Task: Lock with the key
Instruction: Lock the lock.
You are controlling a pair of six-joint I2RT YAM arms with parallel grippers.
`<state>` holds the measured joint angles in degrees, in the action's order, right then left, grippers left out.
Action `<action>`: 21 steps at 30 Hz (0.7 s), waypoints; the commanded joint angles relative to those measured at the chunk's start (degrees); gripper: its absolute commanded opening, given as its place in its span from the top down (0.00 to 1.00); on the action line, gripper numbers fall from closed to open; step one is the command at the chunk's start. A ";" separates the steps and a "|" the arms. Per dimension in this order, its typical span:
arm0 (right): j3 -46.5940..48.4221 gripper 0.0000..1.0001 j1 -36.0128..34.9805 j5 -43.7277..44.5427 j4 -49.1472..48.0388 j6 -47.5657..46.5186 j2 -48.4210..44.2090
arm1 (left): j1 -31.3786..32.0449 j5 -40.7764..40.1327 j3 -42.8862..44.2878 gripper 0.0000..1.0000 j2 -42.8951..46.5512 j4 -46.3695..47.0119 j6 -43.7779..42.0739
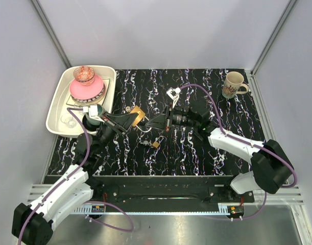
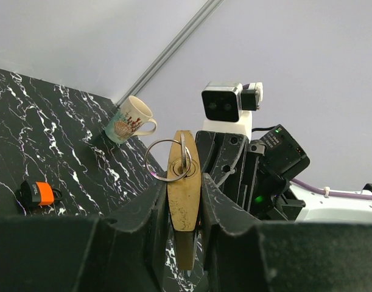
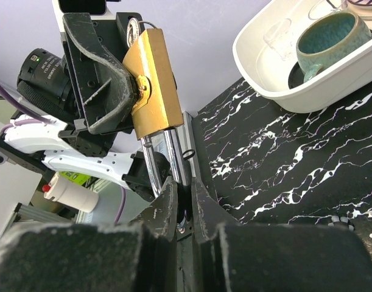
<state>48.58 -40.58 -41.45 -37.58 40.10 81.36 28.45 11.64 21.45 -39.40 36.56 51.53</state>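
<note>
A brass padlock hangs above the black marbled table between my two grippers. My left gripper is shut on its body, with a metal ring and a key blade at its keyhole end. In the right wrist view the padlock shows its steel shackle drawn out. My right gripper is shut on the shackle leg; it also shows in the top view. A small black and orange padlock lies loose on the table. A small orange-brown item with a ring lies in front of the grippers.
A white tray at the back left holds a pink bowl and a teal cup. A patterned mug stands at the back right; it also shows in the left wrist view. Grey walls close in the table.
</note>
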 commanded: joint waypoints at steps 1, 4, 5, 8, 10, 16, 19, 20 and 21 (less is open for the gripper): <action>3.89 1.00 -1.43 -1.53 -4.34 1.47 -1.82 | 0.73 6.20 2.45 1.00 -1.91 2.03 -2.40; 4.42 1.00 -1.43 -1.79 -4.87 1.83 -0.95 | 0.73 6.64 2.19 1.00 -1.74 2.29 -2.31; 4.51 1.00 -1.43 -1.88 -5.13 2.09 -0.94 | 0.73 7.08 2.28 1.00 -1.56 2.20 -2.40; 5.21 1.00 -1.35 -2.05 -5.39 2.44 0.02 | 0.73 7.52 1.93 1.00 -1.38 2.12 -2.40; 5.48 1.00 -1.43 -2.40 -6.36 2.97 0.72 | 0.73 7.87 1.49 1.00 -1.21 3.07 -2.31; 5.91 1.00 -1.43 -3.02 -8.56 4.20 2.22 | 0.73 9.71 1.66 1.00 -1.38 3.61 -2.22; 6.00 1.00 -1.43 -3.20 -8.91 4.46 2.48 | 0.73 10.68 1.93 1.00 -1.82 3.26 -2.13; 6.00 1.00 -1.43 -3.11 -9.00 4.46 2.31 | 0.73 10.69 2.01 1.00 -1.91 2.91 -2.13; 5.92 1.00 -1.43 -3.11 -9.17 4.46 2.05 | 0.82 10.69 2.10 1.00 -2.09 2.47 -2.13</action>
<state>49.69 -40.32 -43.03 -39.27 42.06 83.77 27.83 13.06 21.65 -40.23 38.26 50.94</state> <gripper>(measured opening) 0.113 0.256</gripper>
